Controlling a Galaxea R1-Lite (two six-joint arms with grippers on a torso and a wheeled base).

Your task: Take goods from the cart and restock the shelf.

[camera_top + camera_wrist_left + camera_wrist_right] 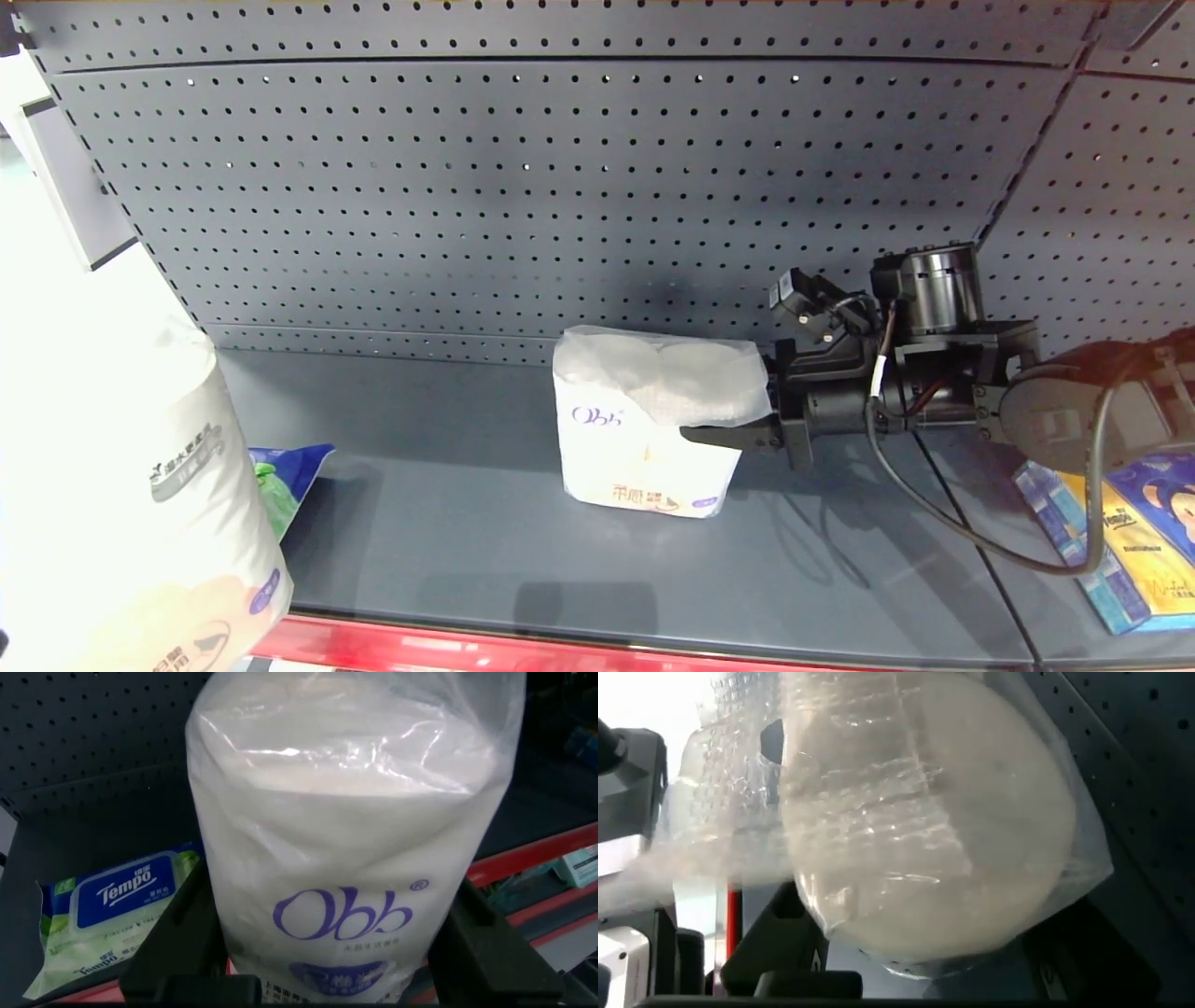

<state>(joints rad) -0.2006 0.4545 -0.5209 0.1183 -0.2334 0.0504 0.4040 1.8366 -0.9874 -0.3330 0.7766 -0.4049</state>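
- Your right claw (726,422) is clamped on a white roll pack (644,439), which rests mid-shelf (467,532) just before the pegboard (467,205).
- Your left claw (327,957) grips a second roll pack (346,812), held at the shelf's front left, near a green wipes packet (288,474).

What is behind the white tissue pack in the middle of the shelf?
The grey pegboard wall full of little holes. The tissue pack hides the strip right behind it, so that part stays unknown.
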